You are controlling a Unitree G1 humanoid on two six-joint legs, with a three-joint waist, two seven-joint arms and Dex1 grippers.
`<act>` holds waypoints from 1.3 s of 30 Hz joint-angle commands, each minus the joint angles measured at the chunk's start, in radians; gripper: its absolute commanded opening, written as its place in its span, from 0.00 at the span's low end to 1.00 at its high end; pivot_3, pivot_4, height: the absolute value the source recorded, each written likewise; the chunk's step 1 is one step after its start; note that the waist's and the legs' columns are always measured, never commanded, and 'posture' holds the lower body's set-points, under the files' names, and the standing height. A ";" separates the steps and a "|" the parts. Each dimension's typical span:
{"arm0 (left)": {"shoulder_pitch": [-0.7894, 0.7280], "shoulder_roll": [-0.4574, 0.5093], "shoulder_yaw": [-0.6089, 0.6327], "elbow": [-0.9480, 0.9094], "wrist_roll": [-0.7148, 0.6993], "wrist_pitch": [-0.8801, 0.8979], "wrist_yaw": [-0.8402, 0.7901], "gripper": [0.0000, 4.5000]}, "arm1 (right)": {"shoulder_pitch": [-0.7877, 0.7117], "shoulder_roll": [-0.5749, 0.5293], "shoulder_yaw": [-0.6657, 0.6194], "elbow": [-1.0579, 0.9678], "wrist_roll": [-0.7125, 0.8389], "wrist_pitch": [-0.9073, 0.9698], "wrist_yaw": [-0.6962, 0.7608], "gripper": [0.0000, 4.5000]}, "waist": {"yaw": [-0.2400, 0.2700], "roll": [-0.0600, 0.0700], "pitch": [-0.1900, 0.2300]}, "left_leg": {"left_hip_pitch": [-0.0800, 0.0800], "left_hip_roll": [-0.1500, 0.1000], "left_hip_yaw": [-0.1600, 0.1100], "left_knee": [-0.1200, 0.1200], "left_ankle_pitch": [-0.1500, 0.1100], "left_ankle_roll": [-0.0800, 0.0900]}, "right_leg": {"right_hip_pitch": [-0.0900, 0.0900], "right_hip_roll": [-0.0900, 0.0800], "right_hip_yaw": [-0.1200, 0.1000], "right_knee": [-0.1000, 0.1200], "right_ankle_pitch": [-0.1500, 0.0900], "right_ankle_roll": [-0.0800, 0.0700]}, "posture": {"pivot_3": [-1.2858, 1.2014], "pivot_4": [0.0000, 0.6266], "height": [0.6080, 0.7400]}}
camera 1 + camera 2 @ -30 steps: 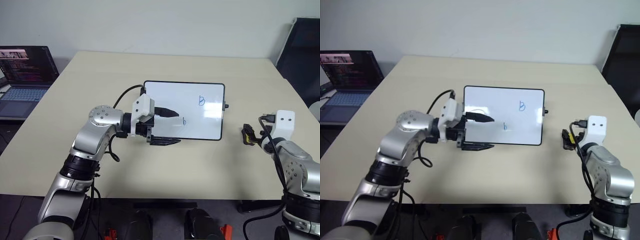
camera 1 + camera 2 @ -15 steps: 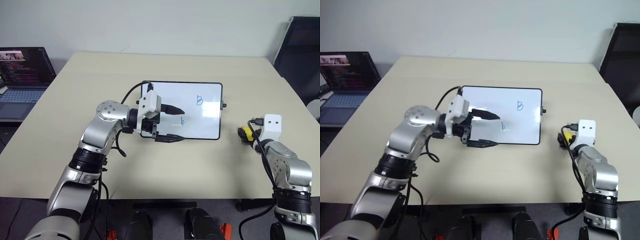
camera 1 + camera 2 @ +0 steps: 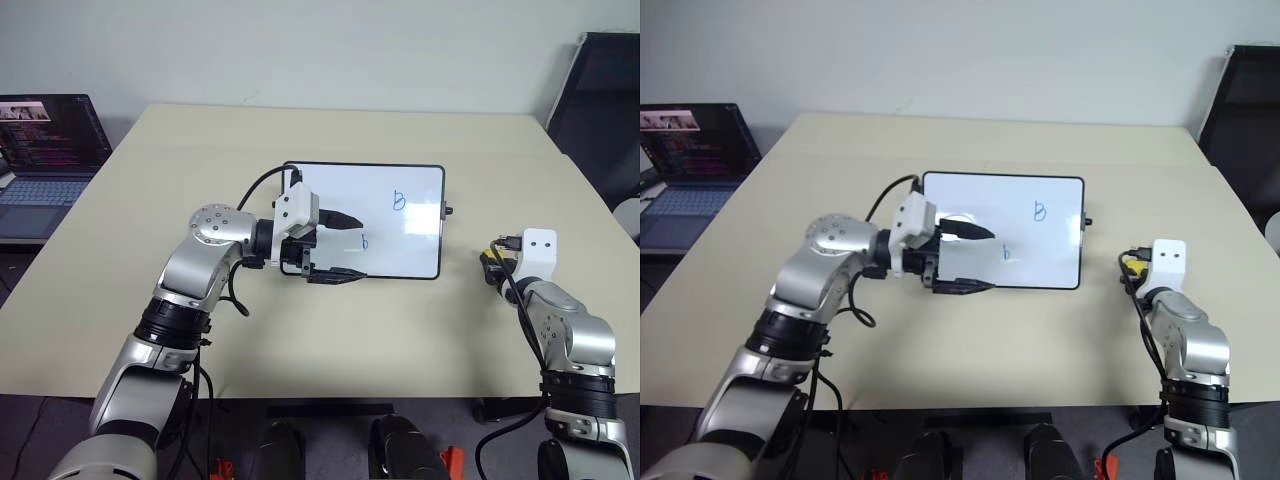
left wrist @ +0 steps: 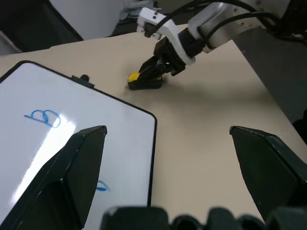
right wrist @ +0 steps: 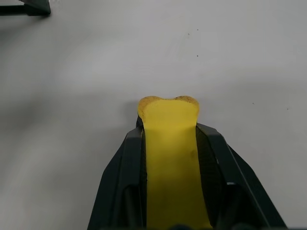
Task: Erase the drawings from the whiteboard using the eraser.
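The right tool [image 4: 152,76] is clamped on the eraser [image 5: 169,143], its two black fingers [image 5: 127,177] pinching the yellow block from both sides while it sits low at the tabletop [image 3: 330,330], just beside the whiteboard's right edge. The pick-up step looks done. The left tool [image 3: 335,247] hovers over the whiteboard [image 3: 400,235] near its left part, jaws apart and holding nothing (perhaps ready to steady the board). The drawings [image 3: 399,201] are unerased, toward the board's right side. Next, I judge, the right arm must lift the eraser, carry it left over the frame, and press its dark face onto the marks.
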 commanded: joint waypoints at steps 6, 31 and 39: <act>0.055 0.014 0.110 -0.102 0.008 0.114 0.208 1.00 | 0.097 -0.018 0.036 -0.224 -0.019 -0.051 0.027 0.24 | 0.000 0.001 0.000 | 0.000 0.000 0.000 0.000 0.000 0.000 | 0.000 0.000 0.000 0.000 0.000 0.000 | 0.52 0.24 1.00; 0.125 0.023 0.114 -0.189 0.024 0.213 0.374 1.00 | -0.385 0.058 0.397 0.061 -0.177 -0.241 0.108 0.24 | 0.003 0.002 0.001 | -0.001 0.000 -0.001 0.000 0.000 0.000 | 0.000 0.000 -0.001 -0.001 0.001 0.002 | 0.52 0.24 1.00; 0.127 0.026 0.120 -0.192 0.023 0.207 0.373 1.00 | -0.337 0.018 0.408 0.143 -0.224 -0.269 0.167 0.24 | 0.002 0.002 0.001 | 0.000 0.000 -0.001 -0.002 0.000 0.000 | -0.001 0.001 -0.001 0.000 0.003 0.006 | 0.52 0.24 1.00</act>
